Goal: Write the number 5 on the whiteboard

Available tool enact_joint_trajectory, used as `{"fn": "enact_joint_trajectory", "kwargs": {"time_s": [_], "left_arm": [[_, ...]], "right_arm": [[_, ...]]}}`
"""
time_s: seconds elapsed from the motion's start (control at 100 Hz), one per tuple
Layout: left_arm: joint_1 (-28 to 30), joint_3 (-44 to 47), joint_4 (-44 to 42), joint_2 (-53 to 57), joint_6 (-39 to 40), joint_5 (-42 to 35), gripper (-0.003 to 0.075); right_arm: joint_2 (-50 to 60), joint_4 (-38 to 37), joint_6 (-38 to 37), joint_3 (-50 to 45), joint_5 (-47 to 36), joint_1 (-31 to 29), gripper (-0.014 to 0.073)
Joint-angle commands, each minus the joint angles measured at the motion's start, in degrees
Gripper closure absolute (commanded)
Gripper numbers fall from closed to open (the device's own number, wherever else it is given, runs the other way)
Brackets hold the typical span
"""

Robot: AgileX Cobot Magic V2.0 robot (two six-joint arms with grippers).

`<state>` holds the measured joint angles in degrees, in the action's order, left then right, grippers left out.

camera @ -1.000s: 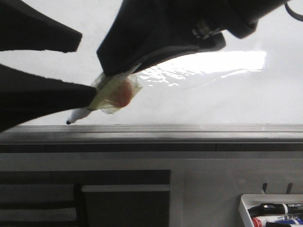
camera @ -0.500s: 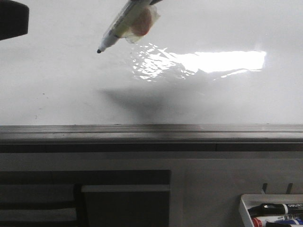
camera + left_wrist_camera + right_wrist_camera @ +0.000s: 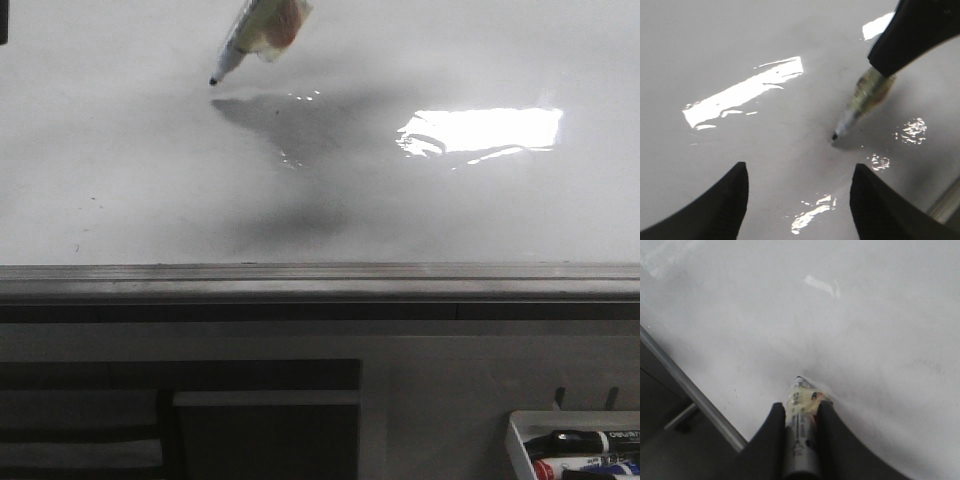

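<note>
Whiteboard (image 3: 150, 180) fills most of the front view, glossy with a bright glare patch and a dark metal edge along its near side; no digit shows on it. The right hand (image 3: 801, 412) is clamped on a marker (image 3: 250, 35), tilted with its black tip at or just above the board, a shadow beside it. The left hand (image 3: 797, 195) hangs over the board near the tip, fingers spread wide and holding nothing.
</note>
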<state>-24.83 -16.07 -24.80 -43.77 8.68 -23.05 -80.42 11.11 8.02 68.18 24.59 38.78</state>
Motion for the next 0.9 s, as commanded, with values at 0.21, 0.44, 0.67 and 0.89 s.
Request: {"fn": "enact_joint_trajectory", "kwargs": {"time_s": [0.21, 0.44, 0.67, 0.89], "left_arm": [[2.63, -1.51, 1.35, 0.17, -0.02, -8.37, 0.0323], [2.63, -1.51, 1.35, 0.17, -0.02, -8.37, 0.0323], [2.63, -1.51, 1.35, 0.17, -0.02, -8.37, 0.0323], [2.63, -1.51, 1.35, 0.17, -0.02, -8.37, 0.0323]], "right_arm": [[-0.01, 0.3, 0.64, -1.3, -0.43, -0.5, 0.0657], [2.68, -0.8, 0.64, -1.3, 4.55, -1.25, 0.0656], [-0.16, 2.51, 0.64, -3.19, -2.55, 1.23, 0.0656], [1.24, 2.95, 0.64, -1.39, -5.13, 2.38, 0.0657]]}}
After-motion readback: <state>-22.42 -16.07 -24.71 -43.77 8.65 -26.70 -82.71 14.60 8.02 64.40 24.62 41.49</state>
